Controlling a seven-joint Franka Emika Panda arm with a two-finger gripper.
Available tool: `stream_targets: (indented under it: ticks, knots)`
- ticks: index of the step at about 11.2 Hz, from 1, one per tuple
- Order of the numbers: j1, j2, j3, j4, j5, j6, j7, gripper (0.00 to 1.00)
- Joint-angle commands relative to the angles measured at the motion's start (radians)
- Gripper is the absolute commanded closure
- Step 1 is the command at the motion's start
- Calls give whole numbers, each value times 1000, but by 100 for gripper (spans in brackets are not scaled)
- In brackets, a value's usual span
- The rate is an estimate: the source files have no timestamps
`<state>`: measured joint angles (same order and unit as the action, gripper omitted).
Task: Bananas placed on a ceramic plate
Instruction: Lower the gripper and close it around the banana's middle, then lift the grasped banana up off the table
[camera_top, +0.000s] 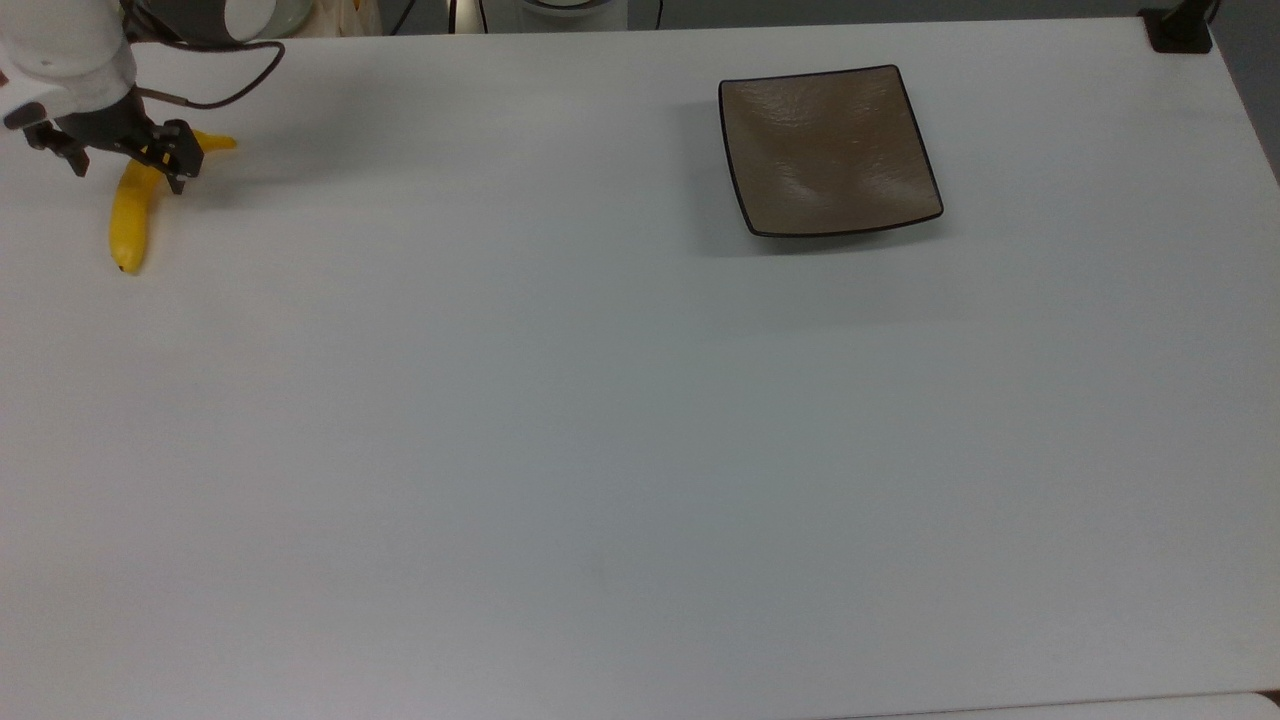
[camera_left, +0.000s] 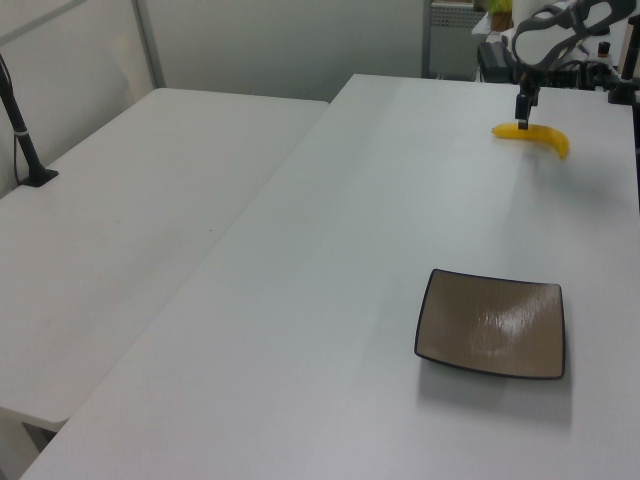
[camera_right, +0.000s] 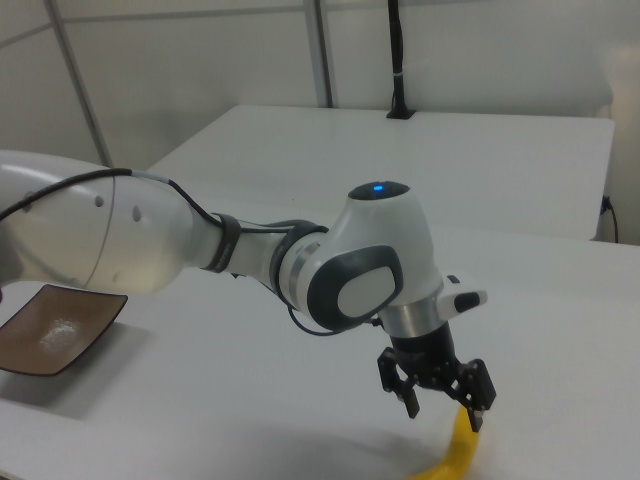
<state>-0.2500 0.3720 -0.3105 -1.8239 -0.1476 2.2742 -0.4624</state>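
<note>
At the top view's far left, the banana (camera_top: 130, 215) lies flat on the white table (camera_top: 620, 420), its stem end pointing toward the top view's right and its dark tip toward the lower edge. The gripper (camera_top: 128, 168) sits low over the stem half of the banana, with its two fingers spread apart and still above the fruit: one finger (camera_top: 178, 180) shows on the top view's right of the banana, the other on its left. The banana still lies below them; neither finger touches it.

From the left view, the banana (camera_left: 535, 136) rests near the far end of the table (camera_left: 330, 300), and a dark finger (camera_left: 523, 112) hangs over its end on the left view's left. From the right view, the gripper (camera_right: 442, 408) hangs under the white wrist, fingers apart, with the banana (camera_right: 459, 450) directly below.

The square brown ceramic plate (camera_top: 828, 150) sits well apart from the banana, toward the top view's upper right, with nothing on it.
</note>
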Motion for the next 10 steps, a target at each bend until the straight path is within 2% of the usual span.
stream_targets:
  ticks: [1,3,4,5,6,7,10]
  knots:
    - [-17,45,1,-8,-43,71,-19,0]
    - [-20,67,1,-3,-41,77,-16,2]
    - [-20,68,2,-3,-34,76,-13,20]
    - [-20,68,2,-5,-33,70,-13,45]
    - [-20,68,4,-5,-30,68,-15,80]
    - [-20,68,5,-5,-30,65,-24,95]
    - [-15,67,8,-3,-29,54,-28,96]
